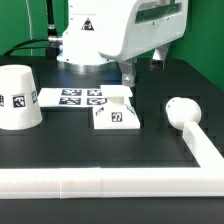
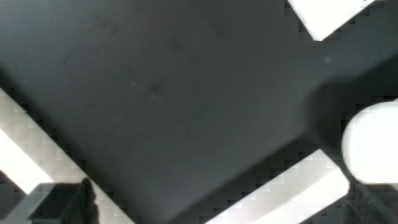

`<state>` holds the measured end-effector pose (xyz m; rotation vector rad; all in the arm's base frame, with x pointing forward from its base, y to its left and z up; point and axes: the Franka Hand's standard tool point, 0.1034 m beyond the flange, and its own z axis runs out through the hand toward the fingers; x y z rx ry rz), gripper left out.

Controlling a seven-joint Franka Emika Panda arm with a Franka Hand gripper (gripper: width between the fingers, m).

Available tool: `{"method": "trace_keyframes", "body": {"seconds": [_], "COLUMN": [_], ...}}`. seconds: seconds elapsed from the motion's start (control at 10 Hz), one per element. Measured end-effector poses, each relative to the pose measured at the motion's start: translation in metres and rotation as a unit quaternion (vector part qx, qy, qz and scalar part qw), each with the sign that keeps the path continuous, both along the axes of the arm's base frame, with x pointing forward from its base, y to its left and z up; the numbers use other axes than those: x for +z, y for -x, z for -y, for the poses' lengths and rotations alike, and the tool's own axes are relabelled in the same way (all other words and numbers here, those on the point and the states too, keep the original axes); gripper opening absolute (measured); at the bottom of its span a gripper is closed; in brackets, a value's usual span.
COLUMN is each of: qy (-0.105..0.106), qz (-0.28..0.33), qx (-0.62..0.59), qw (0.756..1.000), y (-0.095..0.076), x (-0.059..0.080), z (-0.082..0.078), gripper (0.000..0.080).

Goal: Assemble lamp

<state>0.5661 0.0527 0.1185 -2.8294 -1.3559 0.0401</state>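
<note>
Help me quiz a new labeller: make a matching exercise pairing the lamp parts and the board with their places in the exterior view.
1 shade
2 base
3 bulb
4 marker board

A exterior view's right, near the rail
B lying flat between shade and base
C far exterior view's left
D centre, right of the marker board

Pairs: 1-C, 2-D, 3-A, 4-B

We see the white arm (image 1: 120, 30) filling the back of the exterior view, its wrist bent so that the end effector (image 1: 142, 70) points straight down. Its two dark fingers (image 1: 128, 72) stand apart and grip nothing. In the wrist view we make out both fingers, dark and blurred.
</note>
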Motion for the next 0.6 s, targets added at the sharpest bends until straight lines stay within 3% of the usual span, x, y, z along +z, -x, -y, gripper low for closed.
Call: {"method": "trace_keyframes", "body": {"seconds": [0.4, 0.6], "qy": [0.000, 0.003], "qz": [-0.001, -0.005], "qx": [0.005, 0.021], "qw": [1.000, 1.000], "y": [0.004, 0.037], "x": [-0.001, -0.004], "z": [0.002, 0.018], "gripper": [0.0700, 0.0700]}}
